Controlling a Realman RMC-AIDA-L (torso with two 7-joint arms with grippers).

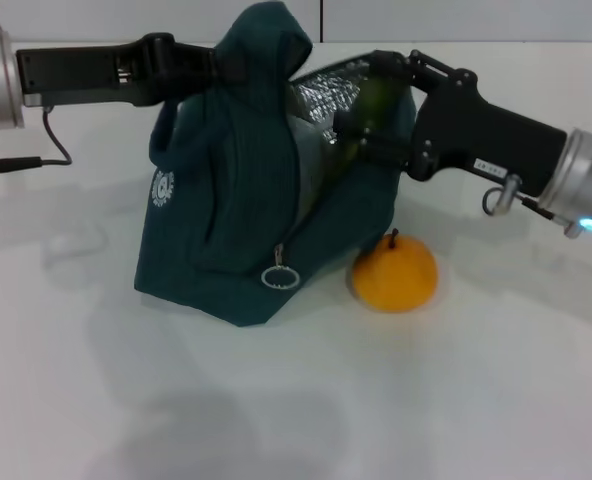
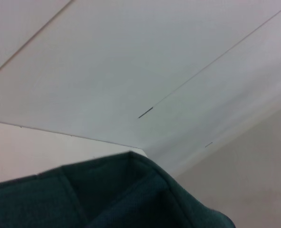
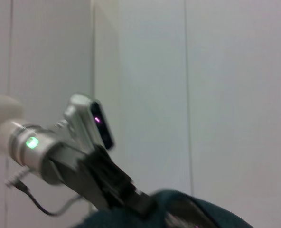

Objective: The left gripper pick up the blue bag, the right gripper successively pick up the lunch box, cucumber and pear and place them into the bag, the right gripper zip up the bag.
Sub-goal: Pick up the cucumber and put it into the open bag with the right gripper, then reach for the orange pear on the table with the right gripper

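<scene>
We hold the dark teal-blue fabric bag (image 1: 241,200) centre-desk, left gripper (image 1: 216,68) fingers clamped on its rim; right gripper (image 1: 371,110) fingers are open at the dark green cucumber (image 1: 368,105) in its opening; round yellow-orange pear (image 1: 394,275) beside, right.

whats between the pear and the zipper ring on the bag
Only a short stretch of bare white table, plus the blue bag's lower edge. The head view shows the pear right of the zipper ring, nothing between them.

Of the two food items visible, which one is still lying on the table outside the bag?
The pear, beside the blue bag. The cucumber is in the bag's opening.
</scene>
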